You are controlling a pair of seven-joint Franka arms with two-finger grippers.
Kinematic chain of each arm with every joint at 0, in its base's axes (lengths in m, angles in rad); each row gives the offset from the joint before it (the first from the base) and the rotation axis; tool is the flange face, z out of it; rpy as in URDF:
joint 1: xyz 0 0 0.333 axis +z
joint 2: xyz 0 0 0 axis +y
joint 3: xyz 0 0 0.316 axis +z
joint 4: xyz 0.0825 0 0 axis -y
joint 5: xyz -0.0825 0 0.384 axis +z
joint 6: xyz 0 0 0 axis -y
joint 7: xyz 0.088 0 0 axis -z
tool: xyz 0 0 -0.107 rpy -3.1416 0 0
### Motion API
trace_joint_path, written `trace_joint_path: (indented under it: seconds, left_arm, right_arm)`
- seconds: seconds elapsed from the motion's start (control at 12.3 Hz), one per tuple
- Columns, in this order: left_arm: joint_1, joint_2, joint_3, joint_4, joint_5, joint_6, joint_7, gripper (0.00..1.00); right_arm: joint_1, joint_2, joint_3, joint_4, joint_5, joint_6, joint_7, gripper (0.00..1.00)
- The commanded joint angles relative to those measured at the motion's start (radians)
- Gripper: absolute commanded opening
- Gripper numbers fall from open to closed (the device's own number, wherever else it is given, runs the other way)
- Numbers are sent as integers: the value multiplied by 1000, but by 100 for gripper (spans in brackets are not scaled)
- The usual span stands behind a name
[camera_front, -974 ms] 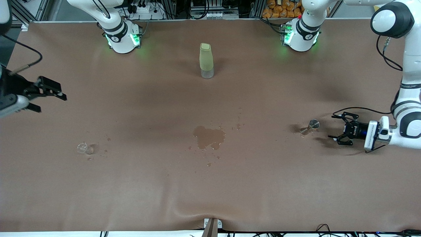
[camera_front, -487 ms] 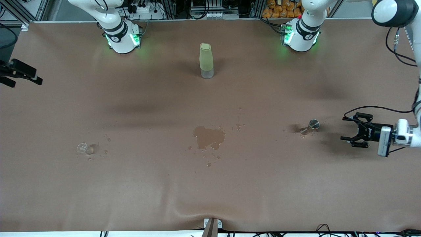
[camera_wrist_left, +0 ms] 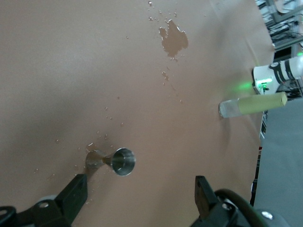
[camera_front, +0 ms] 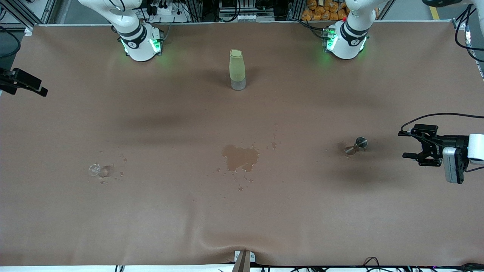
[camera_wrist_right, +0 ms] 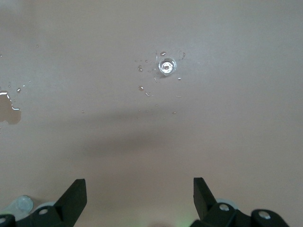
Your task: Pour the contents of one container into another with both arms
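1. The little clear cup [camera_front: 94, 169] stands on the brown table [camera_front: 151, 226] at the lower left of the front view, with drops of water around it
2. The shiny metal jigger [camera_front: 356, 146] stands on the table at the middle right of the front view, toward the left arm's end
3. The left gripper [camera_front: 418, 145] is at the right edge of the front view, well apart from the jigger; its claw is wide and holds nothing
4. The right gripper [camera_wrist_right: 137, 201] is at the left edge of the front view; the right wrist view shows its claw wide and empty, high over the clear cup
5. A puddle [camera_front: 240, 157] sits in the middle, and a tall green bottle [camera_front: 237, 69] stands at the upper middle
6. The clear cup is hard to see and wet, so I think a claw could miss it, tip it or let it slip
7. The jigger is thin in the middle, so a bump could knock it over
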Motion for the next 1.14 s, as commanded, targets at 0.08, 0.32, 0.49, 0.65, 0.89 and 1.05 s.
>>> trace_joint_path:
  seconds: [0.08, 0.32, 0.49, 0.65, 0.89, 1.05]
  left_arm:
    - [-36, -48, 16, -22, 30, 33, -83, 100]
    - [-56, -77, 15, -22, 38, 61, -141, 100]
    - [-99, -94, 16, -22, 65, 72, -227, 100]
    - [-140, -118, 6, -22, 96, 112, -272, 100]
    - [-185, -134, 6, -22, 99, 113, -402, 100]
    - [-191, -134, 4, -24, 108, 116, -421, 100]
  right_arm:
    - [-4, -20, -1, 7, -26, -22, 29, 100]
    - [-10, -20, -4, 11, -18, -39, 20, 100]
    - [-16, -13, -2, 14, -5, -36, 18, 100]
    - [2, -3, 4, 25, 0, -30, 17, 100]
    - [33, 6, 4, 25, -3, -19, 17, 100]
    - [27, 9, 4, 25, -3, -9, 17, 100]
